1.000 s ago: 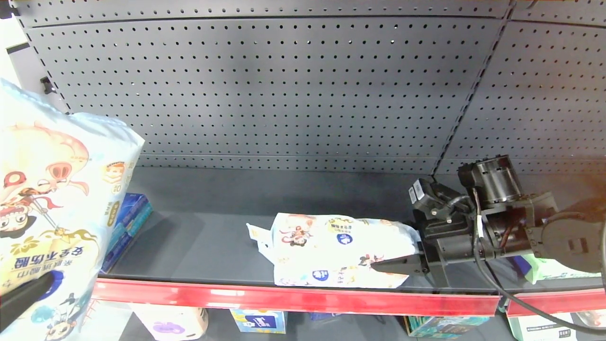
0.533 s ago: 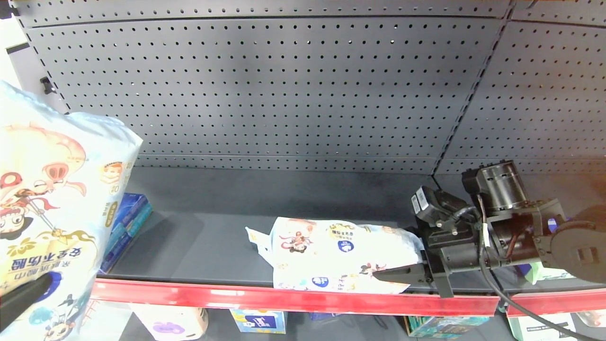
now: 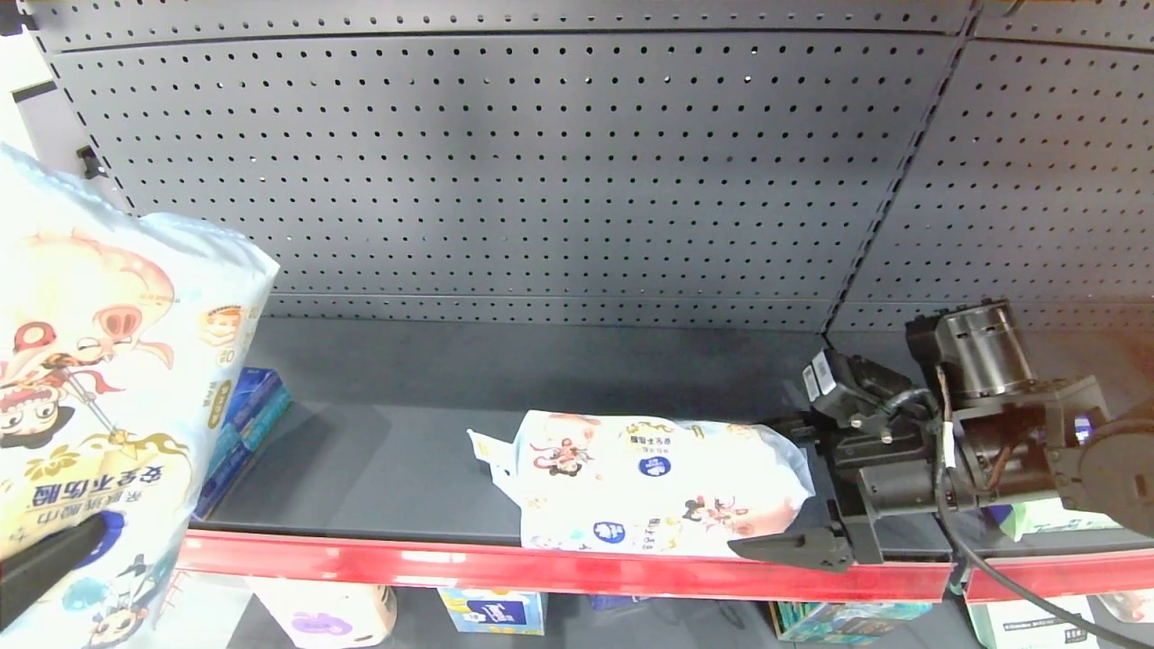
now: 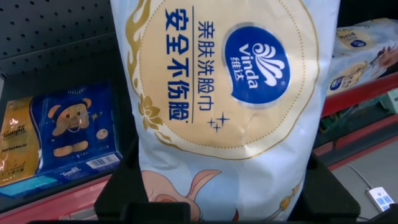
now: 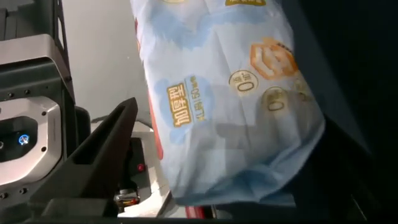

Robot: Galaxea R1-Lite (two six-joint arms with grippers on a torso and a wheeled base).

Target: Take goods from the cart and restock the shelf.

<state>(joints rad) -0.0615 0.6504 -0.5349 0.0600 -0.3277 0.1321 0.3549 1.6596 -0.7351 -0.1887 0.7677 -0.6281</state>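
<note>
A white pack of tissues with cartoon print (image 3: 654, 482) lies flat on the grey shelf (image 3: 406, 451), close to its front edge. My right gripper (image 3: 753, 485) is at the pack's right end, open wide, one finger above the pack and one (image 3: 793, 548) over the red edge strip. In the right wrist view the pack (image 5: 230, 106) sits loose between the spread fingers (image 5: 93, 162). Another pack of the same kind (image 3: 99, 406) is held up at the far left, in front of the shelf. My left gripper (image 4: 224, 193) is shut on this pack (image 4: 230, 93).
A blue box (image 3: 243, 424) lies at the shelf's left end, also seen as the blue box (image 4: 68, 134). A green-and-white pack (image 3: 1046, 518) sits behind my right arm. The pegboard wall (image 3: 541, 180) backs the shelf. More goods (image 3: 491, 611) stand on the shelf below.
My right gripper has opened, let go of the lying pack and drawn back a little to the right. The pack stays on the shelf. The left arm has barely moved.
</note>
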